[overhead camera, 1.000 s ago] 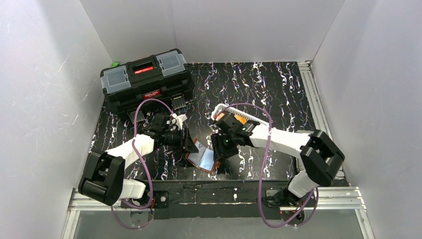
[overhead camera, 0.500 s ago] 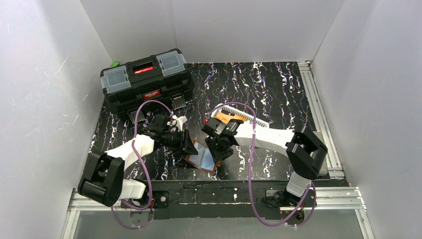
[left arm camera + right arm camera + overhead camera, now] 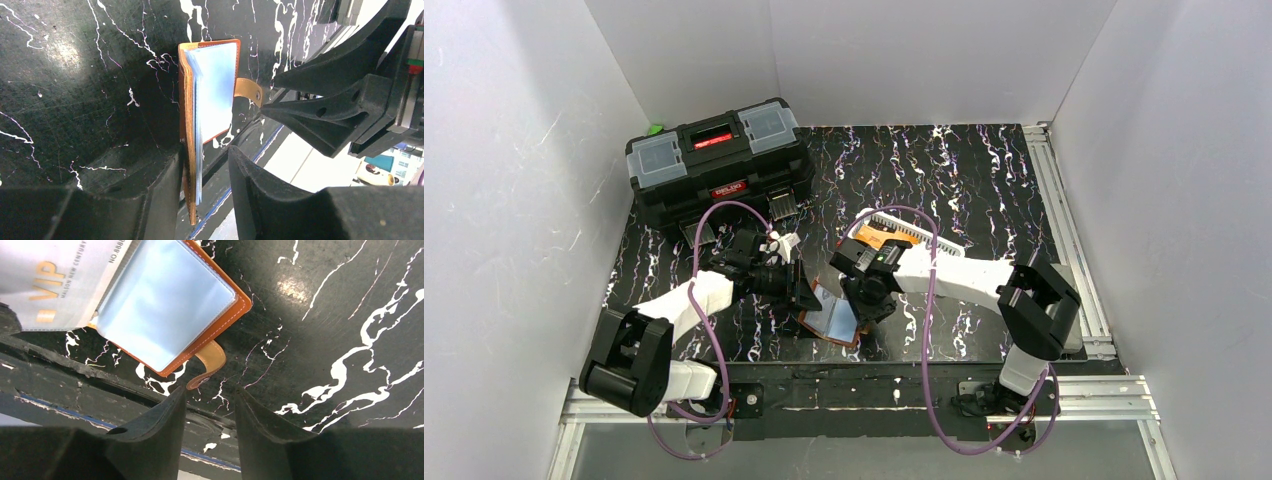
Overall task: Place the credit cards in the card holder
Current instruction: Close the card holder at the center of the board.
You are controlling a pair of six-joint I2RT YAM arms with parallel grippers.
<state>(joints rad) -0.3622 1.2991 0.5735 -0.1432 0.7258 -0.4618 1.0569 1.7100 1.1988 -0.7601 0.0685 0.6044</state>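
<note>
Right wrist view: whitish page beside the clear sleeve

The right gripper [image 3: 210, 392] hangs released and empty, just short of the snap tab [image 3: 207, 362]. Beyond it the card holder [image 3: 165, 305] lies open on the desk [image 3: 325, 315], a whitish page beside its clear sleeve. The left gripper [image 3: 205, 155] straddles the holder's far edge, unclenched. Best to bring a card in squarely while the left steadies.

The top external camera sits high over the near edge and looks down and away across the whole table [image 3: 964, 170]. The left wrist camera looks close past its fingers [image 3: 270, 200], low and rightward, and the right wrist camera looks past its fingers [image 3: 150, 440], steeply down at the tabletop. All three views share the card holder [image 3: 829, 318] [image 3: 210, 110] [image 3: 165, 310] at the near middle.
</note>
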